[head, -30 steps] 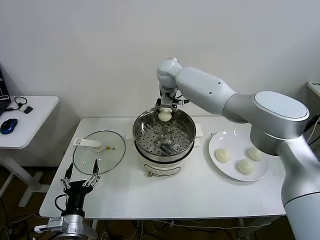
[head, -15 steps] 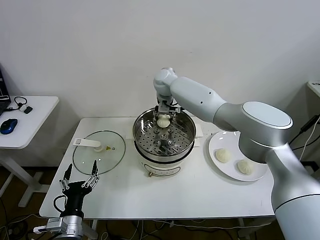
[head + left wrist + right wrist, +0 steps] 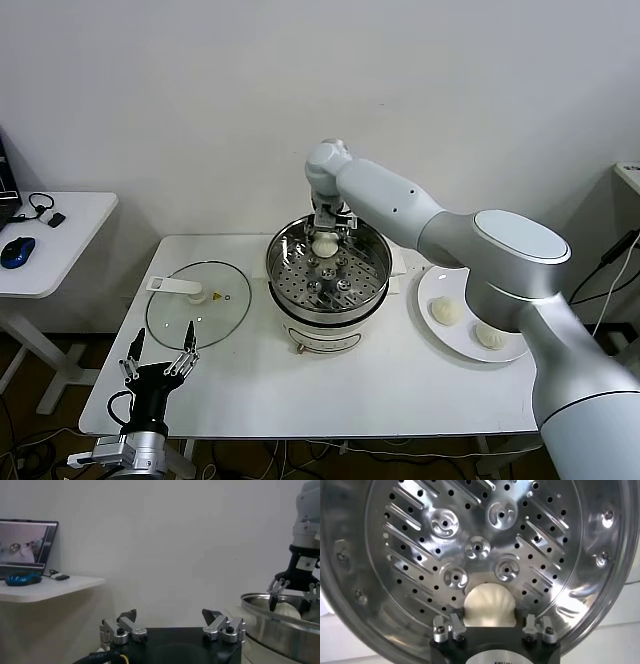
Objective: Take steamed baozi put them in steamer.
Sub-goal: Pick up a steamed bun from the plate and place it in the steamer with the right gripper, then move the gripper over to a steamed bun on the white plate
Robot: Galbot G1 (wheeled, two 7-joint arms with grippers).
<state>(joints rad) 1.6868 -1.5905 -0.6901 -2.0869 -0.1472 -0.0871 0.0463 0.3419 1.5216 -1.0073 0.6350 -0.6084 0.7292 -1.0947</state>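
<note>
Head view: right gripper [image 3: 326, 226] is reaching into the steamer [image 3: 372, 292] at its far rim, a baozi [image 3: 325, 246] sitting just under the fingertips on the perforated tray [image 3: 340, 275]; jaw state is hard to read from here. The plate [image 3: 432, 282] to the robot's right is carrying two visible baozi [image 3: 446, 311], [image 3: 488, 336], partly behind the forearm. The glass lid [image 3: 235, 315] is lying flat on the table [image 3: 400, 390] to the left, and the left gripper [image 3: 160, 358] is parked in the air near the table's front-left corner, fingers spread, holding nothing. Left wrist view: its own fingers [image 3: 122, 627] are standing apart and empty; farther off, the right gripper [image 3: 295, 591] is hanging over the steamer rim [image 3: 270, 611] with a bun [image 3: 290, 611] showing below it. Right wrist view: jaws are standing spread on either side of the baozi [image 3: 489, 605], which looks to be resting on the tray [image 3: 420, 545] near its edge rather than pinched. Risks, as a judgement: soft dough may be sticking to a pad and lifting with the hand on retreat; the bun is sitting close to the wall, so a sideways exit could be nudging it or clipping the rim; the forearm is also hanging above the plate, so a low swing back could be brushing the buns there.
</note>
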